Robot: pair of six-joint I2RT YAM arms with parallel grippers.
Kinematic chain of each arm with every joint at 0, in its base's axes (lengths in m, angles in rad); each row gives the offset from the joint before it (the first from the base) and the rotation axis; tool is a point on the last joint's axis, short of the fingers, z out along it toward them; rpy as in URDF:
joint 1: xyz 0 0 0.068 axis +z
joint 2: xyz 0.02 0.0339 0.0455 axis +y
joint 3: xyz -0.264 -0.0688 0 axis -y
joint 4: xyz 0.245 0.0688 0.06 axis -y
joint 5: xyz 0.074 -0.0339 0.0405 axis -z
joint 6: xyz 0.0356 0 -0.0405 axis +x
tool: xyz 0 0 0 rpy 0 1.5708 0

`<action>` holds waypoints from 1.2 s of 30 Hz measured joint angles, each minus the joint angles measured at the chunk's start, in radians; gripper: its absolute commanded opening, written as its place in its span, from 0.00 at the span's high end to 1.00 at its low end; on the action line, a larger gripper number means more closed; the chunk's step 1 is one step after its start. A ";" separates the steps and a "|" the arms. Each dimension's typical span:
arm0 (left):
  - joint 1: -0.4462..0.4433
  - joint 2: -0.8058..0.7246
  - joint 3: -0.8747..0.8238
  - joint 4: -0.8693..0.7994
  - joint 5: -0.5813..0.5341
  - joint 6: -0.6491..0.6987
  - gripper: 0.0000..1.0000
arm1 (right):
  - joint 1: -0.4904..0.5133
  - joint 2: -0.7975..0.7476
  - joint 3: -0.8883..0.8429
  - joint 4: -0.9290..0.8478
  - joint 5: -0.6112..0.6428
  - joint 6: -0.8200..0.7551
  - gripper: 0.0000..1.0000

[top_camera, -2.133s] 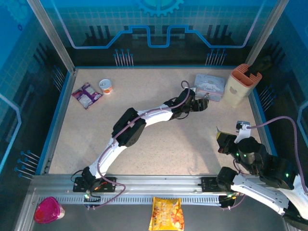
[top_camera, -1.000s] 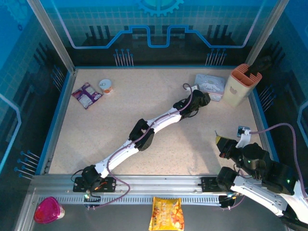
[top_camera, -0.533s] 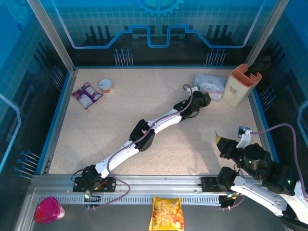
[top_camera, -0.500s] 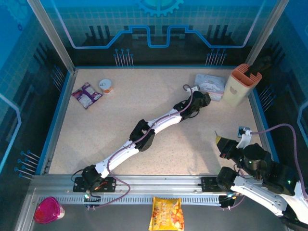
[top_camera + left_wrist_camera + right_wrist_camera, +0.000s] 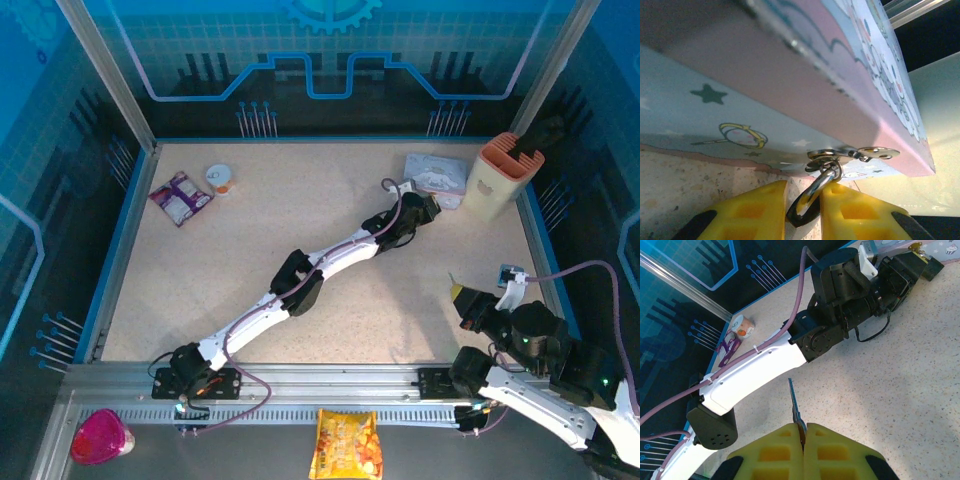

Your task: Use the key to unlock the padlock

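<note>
In the left wrist view the dark padlock (image 5: 801,218) hangs by its shiny shackle (image 5: 824,179) from the metal hasp (image 5: 850,153) of the pastel tin box (image 5: 765,75). My left gripper (image 5: 804,194) is closing on the padlock body, with a yellow finger on each side. From above, the left gripper (image 5: 426,208) reaches the near edge of the tin box (image 5: 438,176). My right gripper (image 5: 803,426) is shut on the key (image 5: 793,400), whose thin blade sticks out past the fingertips. It hovers at the right front (image 5: 461,298), well apart from the padlock.
A peach holder (image 5: 497,182) stands right of the tin box. A purple packet (image 5: 180,196) and a small cup (image 5: 220,178) lie at the back left. The stretched left arm (image 5: 300,280) crosses the table's middle. A blue rim (image 5: 112,250) bounds the table.
The left arm stretched out and dropped low to the tin box, closing on the padlock. The right gripper with the key slid slightly nearer the front edge.
</note>
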 measured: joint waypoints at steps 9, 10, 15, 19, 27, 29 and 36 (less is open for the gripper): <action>-0.008 0.002 0.000 0.027 -0.002 -0.014 0.91 | 0.000 0.000 0.000 -0.002 0.000 0.004 1.00; -0.008 0.002 -0.002 0.031 -0.002 -0.013 0.92 | 0.000 0.000 0.000 -0.002 0.000 0.004 1.00; -0.009 -0.032 -0.079 0.076 -0.003 -0.002 0.96 | 0.000 0.000 0.000 -0.003 0.000 0.004 1.00; -0.007 -0.112 -0.223 0.118 -0.003 0.017 1.00 | 0.000 0.000 0.000 -0.003 0.000 0.008 1.00; 0.000 -0.321 -0.603 0.241 0.017 0.062 1.00 | 0.000 0.001 0.000 -0.005 0.000 0.015 1.00; 0.005 -0.386 -0.722 0.285 0.024 0.071 1.00 | 0.000 0.003 -0.003 -0.005 0.000 0.014 1.00; 0.048 -0.612 -1.143 0.451 0.078 0.093 1.00 | 0.000 0.054 -0.027 0.008 -0.002 0.014 1.00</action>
